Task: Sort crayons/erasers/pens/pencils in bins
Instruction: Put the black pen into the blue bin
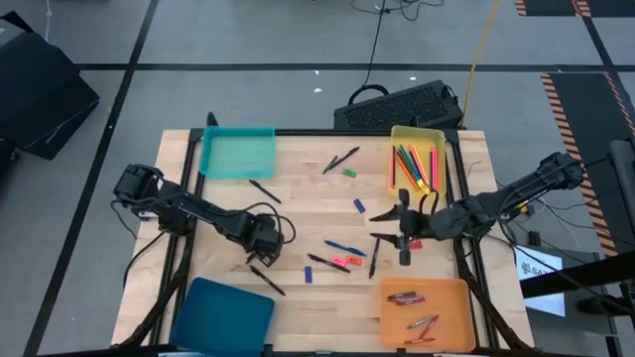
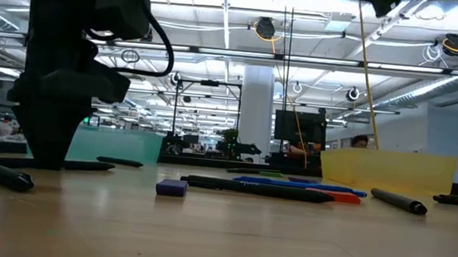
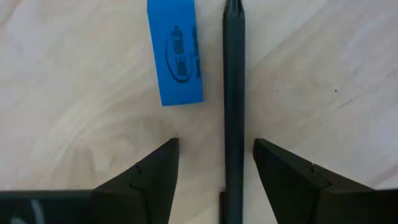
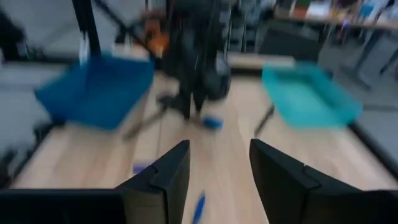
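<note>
My left gripper point(image 3: 216, 168) is low over the table's near left, open. Its fingers stand on either side of a black pen point(image 3: 234, 93) that lies flat on the wood, with a gap on both sides. A blue eraser point(image 3: 175, 51) lies flat beside that pen. In the high view this gripper point(image 1: 262, 240) is between the teal bin point(image 1: 238, 153) and the dark blue bin point(image 1: 223, 315). My right gripper point(image 1: 385, 226) is open above the table's middle right, nothing between its fingers point(image 4: 214, 180). The pencils point(image 1: 415, 167) lie in the yellow bin point(image 1: 438, 139), the crayons point(image 1: 409, 297) in the orange bin point(image 1: 448, 290).
Loose on the wood lie black pens point(image 1: 340, 161) point(image 1: 264, 190) point(image 1: 373, 260), a blue pen point(image 1: 343, 247), a green eraser point(image 1: 349, 174), blue erasers point(image 1: 359, 205) point(image 1: 309, 273) and a pink-red piece point(image 1: 338, 263). Another black pen point(image 1: 268, 282) lies near the dark blue bin.
</note>
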Controlling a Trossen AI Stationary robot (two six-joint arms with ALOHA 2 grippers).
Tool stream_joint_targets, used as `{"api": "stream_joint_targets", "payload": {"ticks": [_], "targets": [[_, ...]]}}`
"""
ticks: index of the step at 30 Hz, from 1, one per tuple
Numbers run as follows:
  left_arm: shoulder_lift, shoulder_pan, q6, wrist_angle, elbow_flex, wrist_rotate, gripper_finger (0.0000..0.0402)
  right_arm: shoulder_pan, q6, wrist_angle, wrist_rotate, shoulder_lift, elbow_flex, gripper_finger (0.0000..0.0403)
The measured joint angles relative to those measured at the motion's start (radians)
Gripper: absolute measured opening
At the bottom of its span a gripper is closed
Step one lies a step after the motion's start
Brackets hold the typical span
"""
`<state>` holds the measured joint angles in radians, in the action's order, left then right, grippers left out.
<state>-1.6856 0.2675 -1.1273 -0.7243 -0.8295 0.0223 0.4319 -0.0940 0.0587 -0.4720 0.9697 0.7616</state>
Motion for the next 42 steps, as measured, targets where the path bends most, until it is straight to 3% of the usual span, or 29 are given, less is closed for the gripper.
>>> {"api": "stream_joint_targets", "payload": {"ticks": [5,11,15,22,24,29,34,40,42], "targets": [[-0.044,0.028,-0.118,-0.024,-0.044,0.037,0.0197,-0.007,0.059,-0.163,-0.010,-0.004,0.001,0.0157],[-0.041,0.020,-0.207,-0.005,-0.049,0.026,0.0087,-0.003,0.076,-0.047,-0.158,0.014,0.001,0.0157],[-0.041,0.007,-0.208,0.009,-0.049,0.031,0.0025,-0.001,0.002,-0.032,-0.156,0.050,0.000,0.0157],[-0.040,-0.052,-0.207,0.007,-0.054,0.002,0.0021,0.085,-0.095,-0.046,-0.153,0.158,0.000,0.0157],[-0.028,-0.058,-0.203,-0.053,-0.085,-0.013,0.0021,0.127,-0.119,-0.029,-0.147,0.190,0.000,0.0157],[0.027,-0.051,-0.153,-0.245,-0.242,0.068,0.0021,0.218,-0.224,0.151,-0.099,0.240,0.000,0.0157],[0.051,0.055,-0.153,-0.333,-0.435,0.034,0.0021,0.264,-0.402,0.220,-0.100,0.283,-0.004,0.0157],[0.052,0.329,-0.040,-0.319,-0.556,0.005,0.0021,0.292,-0.355,0.230,-0.091,0.347,-0.016,0.0157],[0.056,0.417,0.005,-0.318,-0.556,0.007,0.0021,0.289,-0.343,0.237,-0.029,0.365,-0.012,0.0157]]}}
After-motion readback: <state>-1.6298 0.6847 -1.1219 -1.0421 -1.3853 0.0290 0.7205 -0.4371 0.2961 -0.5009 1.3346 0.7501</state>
